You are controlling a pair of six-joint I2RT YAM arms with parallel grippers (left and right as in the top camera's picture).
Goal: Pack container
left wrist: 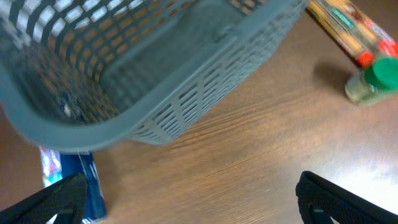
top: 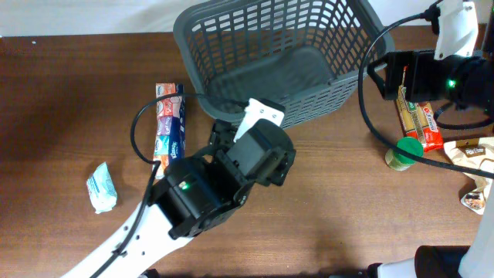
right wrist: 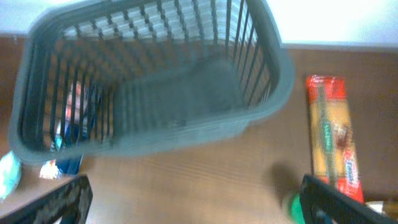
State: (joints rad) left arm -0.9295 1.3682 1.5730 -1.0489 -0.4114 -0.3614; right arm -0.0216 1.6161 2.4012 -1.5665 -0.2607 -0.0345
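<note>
The container, a large dark grey slotted basket (top: 309,100), stands empty at the back middle of the table. It also shows in the left wrist view (left wrist: 74,134) and the right wrist view (right wrist: 283,68). My left gripper (top: 248,127) hovers just in front of the basket's near wall. In its wrist view the left gripper (left wrist: 199,199) is open and empty over bare wood. My right gripper (top: 386,73) is beside the basket's right end. In its wrist view the right gripper (right wrist: 199,199) is open and empty.
A blue tissue pack (top: 170,123) (left wrist: 87,180) lies left of the basket. A small white packet (top: 101,188) lies further left. A spaghetti pack (top: 421,120) (right wrist: 333,130), a green-lidded jar (top: 403,150) (left wrist: 373,81) and bags (top: 478,158) lie at the right.
</note>
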